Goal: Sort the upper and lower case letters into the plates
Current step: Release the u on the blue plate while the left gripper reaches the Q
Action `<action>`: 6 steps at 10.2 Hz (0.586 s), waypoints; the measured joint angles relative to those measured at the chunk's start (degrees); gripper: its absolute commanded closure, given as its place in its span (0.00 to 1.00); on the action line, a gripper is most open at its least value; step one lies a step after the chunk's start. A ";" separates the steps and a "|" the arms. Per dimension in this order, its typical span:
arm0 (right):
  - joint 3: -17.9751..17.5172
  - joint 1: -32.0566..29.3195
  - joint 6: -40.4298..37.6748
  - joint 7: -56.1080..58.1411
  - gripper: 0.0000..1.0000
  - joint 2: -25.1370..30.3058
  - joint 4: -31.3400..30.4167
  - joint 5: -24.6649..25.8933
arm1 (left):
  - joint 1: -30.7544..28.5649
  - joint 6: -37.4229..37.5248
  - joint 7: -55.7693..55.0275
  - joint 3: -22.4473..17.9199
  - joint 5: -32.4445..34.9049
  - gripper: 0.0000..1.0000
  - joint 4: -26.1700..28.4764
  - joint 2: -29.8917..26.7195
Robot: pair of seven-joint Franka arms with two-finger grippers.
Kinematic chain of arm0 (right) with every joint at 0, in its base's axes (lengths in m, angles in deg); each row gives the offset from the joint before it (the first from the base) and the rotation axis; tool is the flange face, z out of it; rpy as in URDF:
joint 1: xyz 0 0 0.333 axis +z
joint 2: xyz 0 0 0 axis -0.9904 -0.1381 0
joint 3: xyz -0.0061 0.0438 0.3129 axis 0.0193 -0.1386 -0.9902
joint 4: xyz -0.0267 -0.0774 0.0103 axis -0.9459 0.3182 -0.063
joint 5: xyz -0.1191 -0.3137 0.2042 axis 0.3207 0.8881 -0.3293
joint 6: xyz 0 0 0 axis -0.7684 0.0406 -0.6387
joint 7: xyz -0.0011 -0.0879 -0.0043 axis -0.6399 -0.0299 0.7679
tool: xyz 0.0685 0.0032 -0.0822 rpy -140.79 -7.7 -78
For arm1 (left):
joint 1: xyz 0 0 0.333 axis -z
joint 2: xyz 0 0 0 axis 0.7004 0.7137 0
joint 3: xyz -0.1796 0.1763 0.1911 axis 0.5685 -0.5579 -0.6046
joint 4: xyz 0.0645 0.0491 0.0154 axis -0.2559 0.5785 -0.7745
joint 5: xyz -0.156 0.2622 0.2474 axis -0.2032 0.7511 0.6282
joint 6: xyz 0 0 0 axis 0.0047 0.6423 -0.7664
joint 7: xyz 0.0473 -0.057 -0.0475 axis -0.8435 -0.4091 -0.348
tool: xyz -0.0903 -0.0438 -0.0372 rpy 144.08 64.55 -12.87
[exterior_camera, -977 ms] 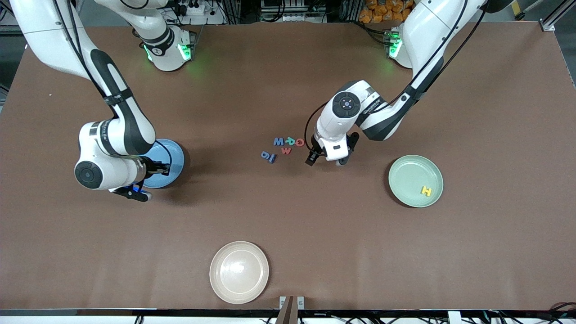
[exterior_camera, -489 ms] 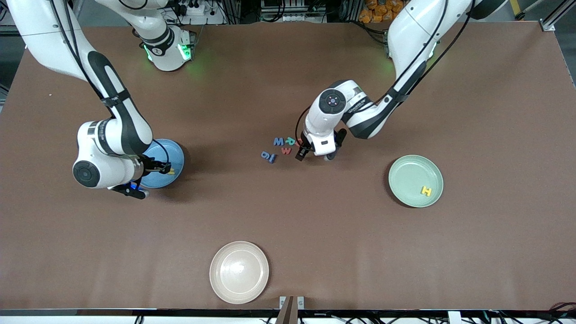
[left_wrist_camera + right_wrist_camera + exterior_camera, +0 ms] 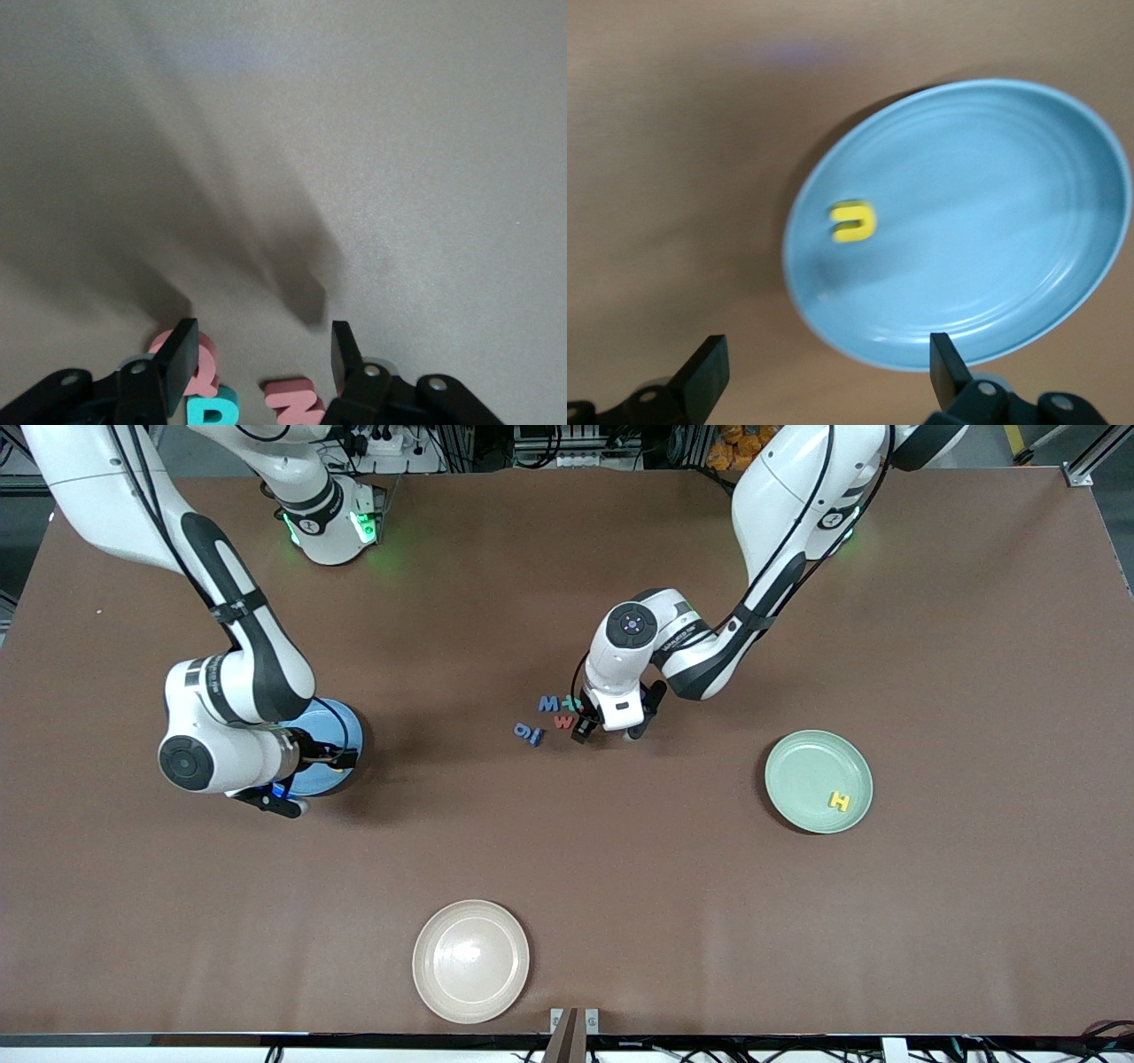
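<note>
At mid-bench the loose letters (image 3: 551, 716) lie clustered, a red one (image 3: 292, 396) just beside the half-spread fingers of the empty left pincer (image 3: 602, 731) poised over them. The right pincer (image 3: 824, 367), spread wide and empty, hangs over the light blue plate (image 3: 992, 221) holding a small yellow letter (image 3: 853, 221).

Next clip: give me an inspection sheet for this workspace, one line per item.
Surface: brown table.
Job's things: yellow letter in blue plate; yellow H in green plate; loose letters mid-table.
Clutter: cream plate, nearest the camera.
Grippers: left gripper open over the loose letters; right gripper open over the blue plate.
Cables: black cables along the left arm.
Surroundings: metal frame, cables and orange things behind the table.
</note>
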 measured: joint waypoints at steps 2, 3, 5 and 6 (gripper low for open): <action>-1.21 0.66 -0.02 -3.46 0.00 0.16 0.57 -0.36 | 0.27 0.00 0.00 0.00 0.00 0.32 -0.07 0.08; -1.69 1.16 -0.01 -5.31 0.00 0.16 1.05 -1.61 | 0.53 0.00 0.00 0.00 0.00 0.32 -0.08 0.14; -2.22 3.16 -0.01 -8.61 0.00 0.17 2.28 -3.48 | 0.65 0.06 0.00 -0.01 0.01 0.32 -0.11 0.14; -2.27 4.33 0.00 -9.73 0.00 0.16 2.49 -3.73 | 0.65 0.15 0.00 -0.03 0.02 0.32 -0.16 0.13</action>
